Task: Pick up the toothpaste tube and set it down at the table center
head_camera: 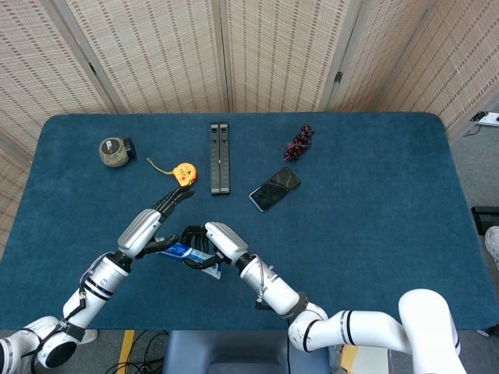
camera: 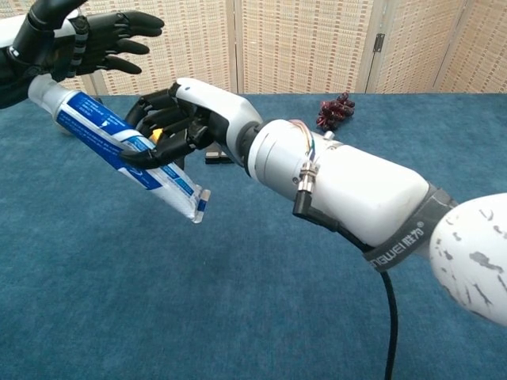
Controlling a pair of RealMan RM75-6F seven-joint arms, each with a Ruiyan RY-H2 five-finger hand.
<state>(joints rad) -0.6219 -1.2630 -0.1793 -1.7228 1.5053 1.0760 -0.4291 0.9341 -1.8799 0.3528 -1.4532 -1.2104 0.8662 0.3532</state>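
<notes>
The blue and white toothpaste tube point(head_camera: 181, 250) point(camera: 119, 142) hangs above the table at front left, tilted with its crimped end down. My right hand point(head_camera: 207, 242) point(camera: 170, 125) grips it around the middle. My left hand point(head_camera: 153, 224) point(camera: 83, 41) is at the tube's cap end with its fingers spread above it. The cap itself is hidden behind that hand, and I cannot tell whether the palm touches the tube.
On the blue table point(head_camera: 366, 218) lie a small jar point(head_camera: 115, 151), a yellow tape measure point(head_camera: 184, 173), a pair of black bars point(head_camera: 220, 157), a black phone point(head_camera: 274, 188) and a dark red bunch point(head_camera: 299, 142) point(camera: 337, 109).
</notes>
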